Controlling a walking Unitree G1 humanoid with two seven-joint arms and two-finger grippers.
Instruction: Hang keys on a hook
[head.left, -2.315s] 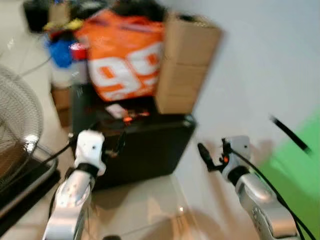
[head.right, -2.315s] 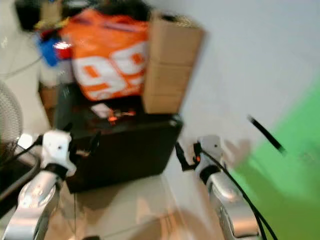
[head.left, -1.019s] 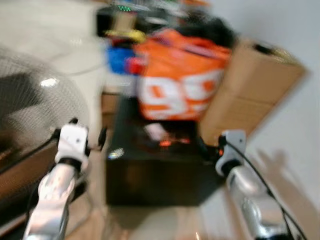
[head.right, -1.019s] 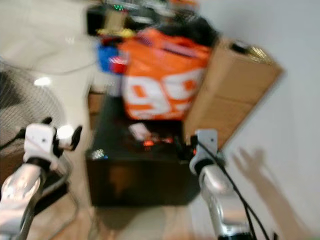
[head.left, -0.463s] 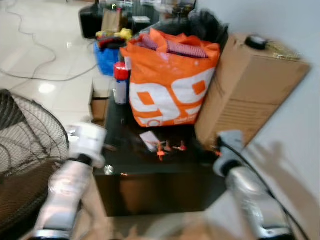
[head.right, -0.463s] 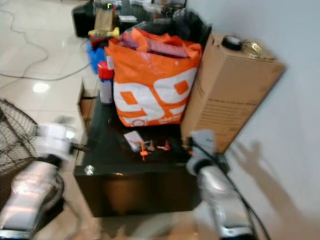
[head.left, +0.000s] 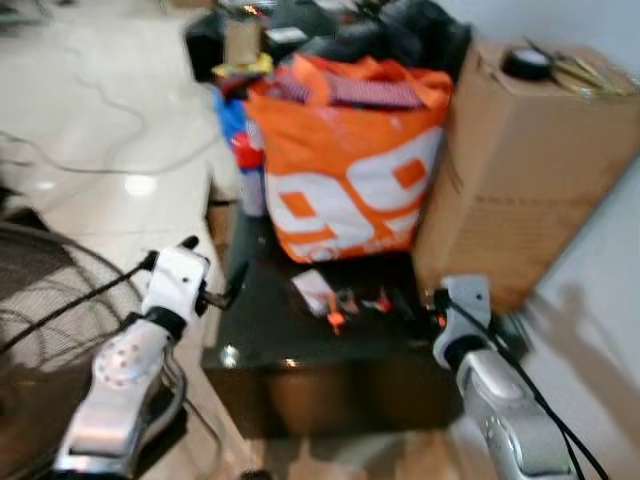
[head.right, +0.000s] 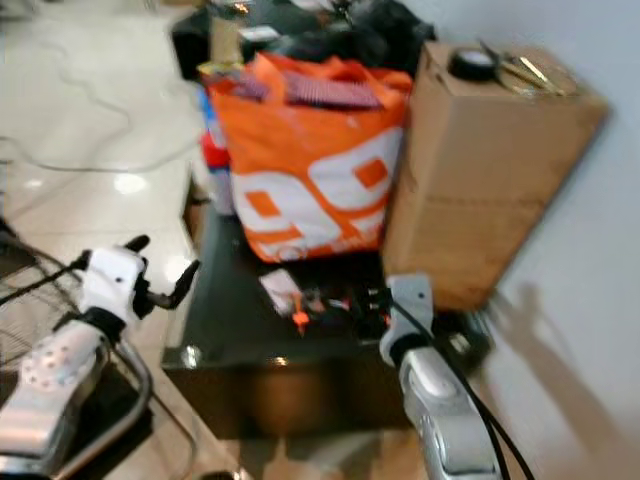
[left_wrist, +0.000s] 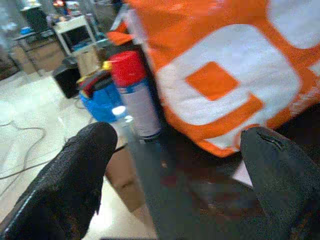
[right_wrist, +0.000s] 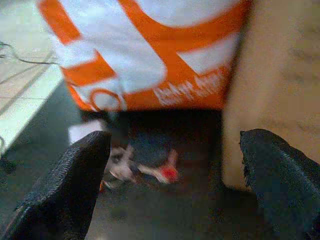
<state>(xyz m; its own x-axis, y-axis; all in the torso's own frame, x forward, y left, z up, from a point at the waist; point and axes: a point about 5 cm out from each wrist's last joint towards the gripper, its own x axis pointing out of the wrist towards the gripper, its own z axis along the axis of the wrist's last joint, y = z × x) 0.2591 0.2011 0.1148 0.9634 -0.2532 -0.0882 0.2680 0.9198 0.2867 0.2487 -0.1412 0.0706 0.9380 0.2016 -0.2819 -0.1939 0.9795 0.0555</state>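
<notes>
Keys (right_wrist: 150, 171) lie just ahead of my right gripper (right_wrist: 175, 185), jaws spread wide and empty, nearer than the left

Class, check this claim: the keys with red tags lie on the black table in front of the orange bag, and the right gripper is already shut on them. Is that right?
Not quite. The keys do lie on the black table in front of the orange bag, but the right gripper is open and holds nothing; the right wrist view shows its fingers spread wide, short of the keys.
</notes>
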